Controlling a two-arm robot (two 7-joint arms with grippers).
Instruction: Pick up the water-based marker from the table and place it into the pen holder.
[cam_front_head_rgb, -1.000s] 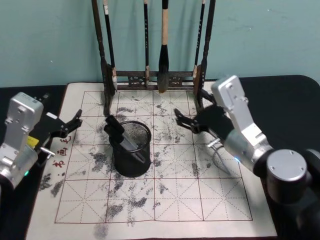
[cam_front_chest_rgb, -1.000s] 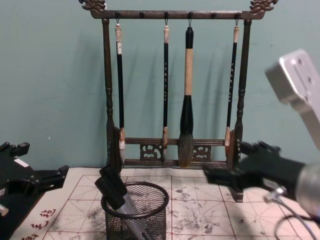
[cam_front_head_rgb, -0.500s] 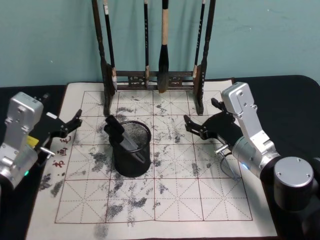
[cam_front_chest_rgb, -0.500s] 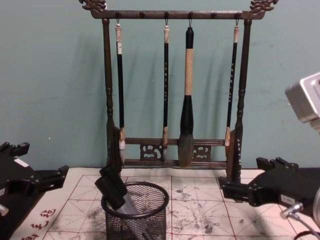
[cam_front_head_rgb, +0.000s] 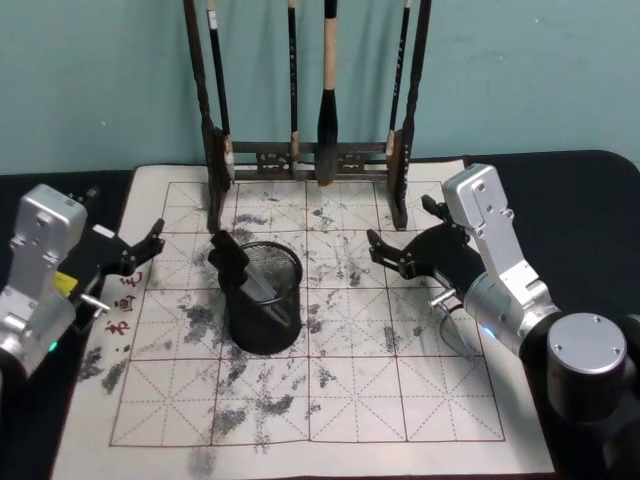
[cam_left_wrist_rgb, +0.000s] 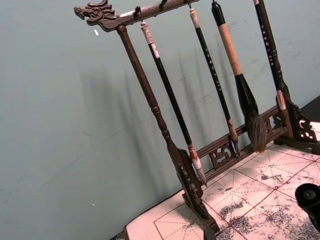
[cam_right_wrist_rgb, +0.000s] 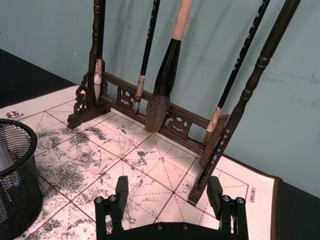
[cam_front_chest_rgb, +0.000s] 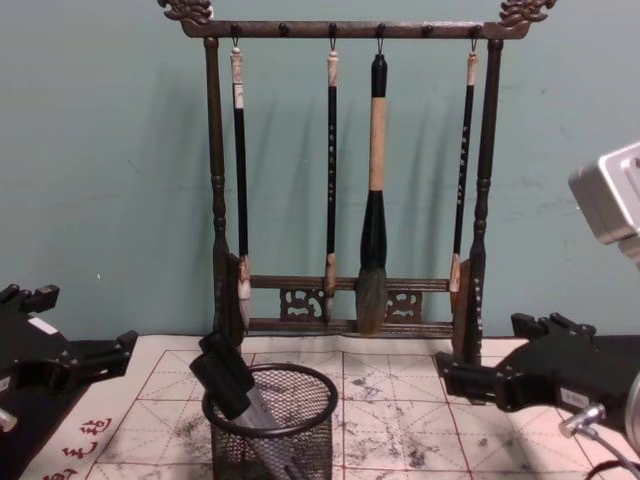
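Observation:
The water-based marker (cam_front_head_rgb: 232, 262) stands tilted inside the black wire-mesh pen holder (cam_front_head_rgb: 266, 312), its black cap poking over the rim on the left side; the chest view shows the marker (cam_front_chest_rgb: 224, 374) leaning in the holder (cam_front_chest_rgb: 272, 432) the same way. My right gripper (cam_front_head_rgb: 397, 221) hovers open and empty over the cream cloth, to the right of the holder and apart from it. In the right wrist view its fingers (cam_right_wrist_rgb: 121, 186) are spread, with the holder (cam_right_wrist_rgb: 19, 176) off to one side. My left gripper (cam_front_head_rgb: 148, 255) rests open at the cloth's left edge.
A tall dark wooden brush rack (cam_front_head_rgb: 310, 160) with several hanging brushes stands at the back of the ink-stained cloth (cam_front_head_rgb: 350, 400). Red characters (cam_front_head_rgb: 128, 300) mark the cloth's left border. Black tabletop (cam_front_head_rgb: 570, 190) lies beyond the cloth on the right.
My right gripper has drawn back to the right and lower, away from the pen holder, then settled. The marker, the holder and my left arm have not moved.

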